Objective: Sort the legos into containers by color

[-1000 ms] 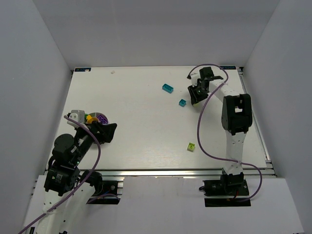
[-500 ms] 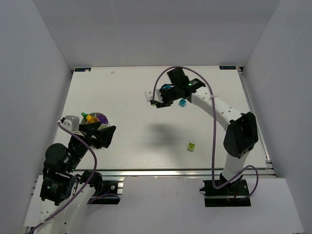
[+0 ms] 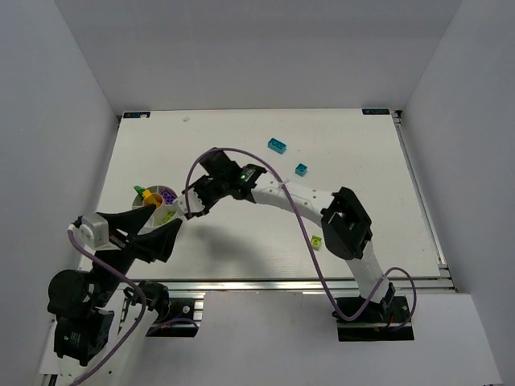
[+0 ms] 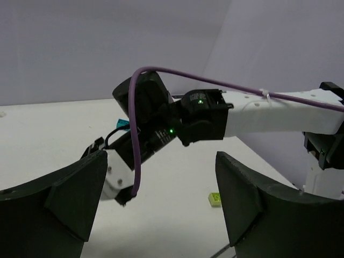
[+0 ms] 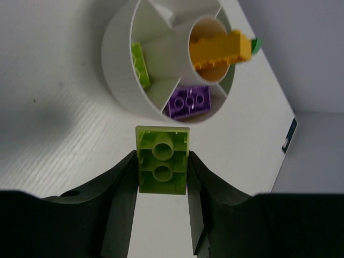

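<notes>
Legos go into the white bowl (image 5: 115, 72) by color. The 1 in play now is a lime-green brick (image 5: 162, 153), pinched between the fingers of the right gripper (image 3: 191, 206). It hangs just short of the bowl's rim, above the table (image 3: 241, 257) and not yet over any compartment.

1 s ago that gripper was at the far right, near the larger cyan brick (image 3: 277, 145) and the smaller cyan brick (image 3: 301, 169). 0.5 s ago it was mid-table, and now the arm is stretched across to the left side. The left gripper (image 3: 149, 231), fingers spread and holding nothing, has pulled back only a little and is still close to the bowl.

We judge the carry nearly over and the drop next. The nearest wedge holds a purple brick (image 5: 188, 101). The wedge already holding a lime brick (image 5: 139, 64) is next to it, on the left in the wrist view, so the gripper has to reach that one. An orange brick (image 5: 220, 48) sits in the center cup. Both cyan pieces and 1 loose lime brick (image 3: 317, 241) lie where they were, unsorted.
</notes>
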